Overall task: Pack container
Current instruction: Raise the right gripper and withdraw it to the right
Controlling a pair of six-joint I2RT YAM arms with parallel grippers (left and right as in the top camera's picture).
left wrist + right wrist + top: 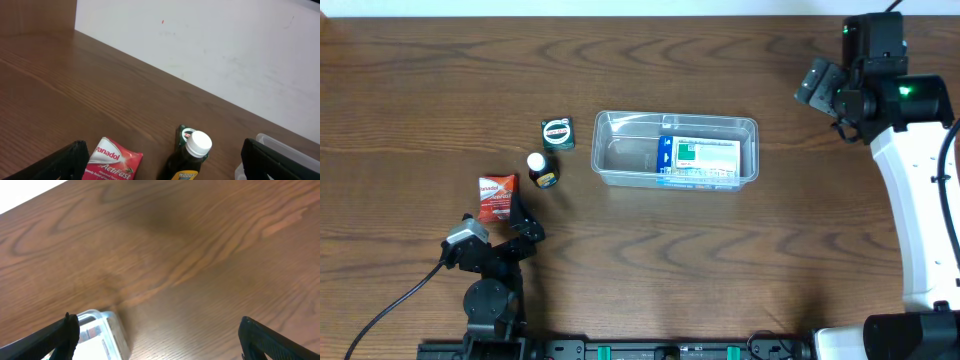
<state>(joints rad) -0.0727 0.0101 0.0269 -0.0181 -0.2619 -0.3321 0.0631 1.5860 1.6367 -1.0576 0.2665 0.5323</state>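
Now: both grippers wide, holding nothing

Low at the near left, just in front of red box (496, 198): left gripper (500, 222), spread wide. Far right: right gripper (817, 83), equally wide, well apart from container (620, 150) mid-table. Fingertips visible in both wrist views. Counted: one container, one white box (705, 158) inside, one bottle (541, 170), one green box (557, 133), one red box.

Reads as robotics lab or test bench, not home. Bare wood-grain tabletop (420, 80), plain white wall (225, 50) behind. Black arm (488, 300) at lower left, white arm (910, 200) at right. Black mounting rail (650, 350) along bottom edge, loose cable (390, 305). Few staged props: clear container (625, 150), red Panadol packet (496, 198).
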